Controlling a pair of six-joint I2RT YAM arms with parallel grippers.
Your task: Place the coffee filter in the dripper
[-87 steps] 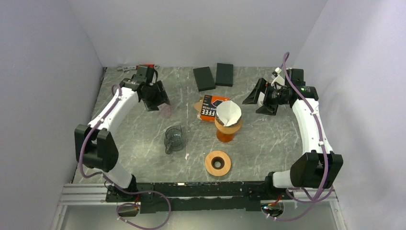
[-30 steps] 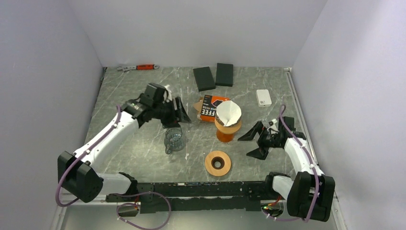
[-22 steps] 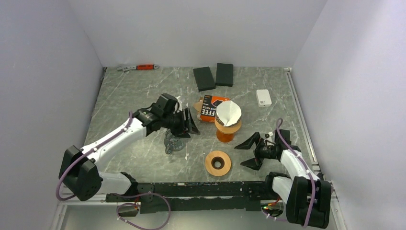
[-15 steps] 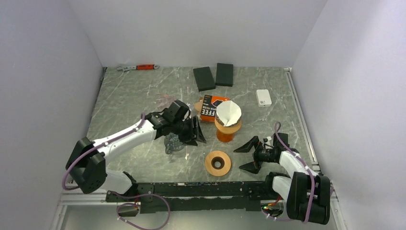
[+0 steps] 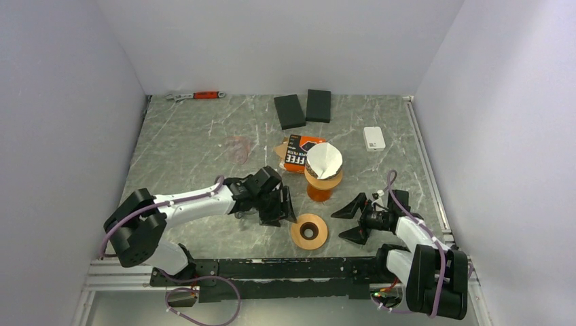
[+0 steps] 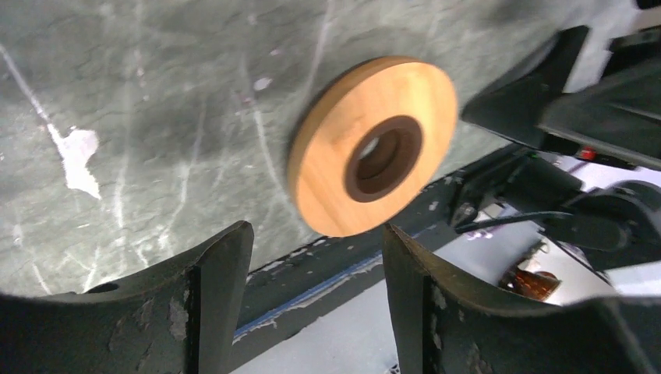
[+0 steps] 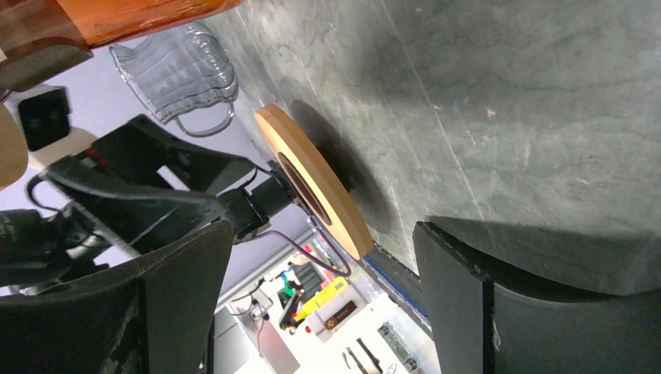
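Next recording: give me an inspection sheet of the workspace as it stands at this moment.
Surface: grey marbled table, pale streaks, no spill seen.
Job's things: white coffee filter stands in the mouth of the orange dripper; filter box lies just behind.
Clutter: wooden ring, two black blocks, white device, wrench, clear pitcher.
Grippers: left gripper and right gripper both open and empty, low on either side of the wooden ring.
Cables: purple cables run along both arms; no snag seen.
Surroundings: plain pale walls; metal rail at the near edge.
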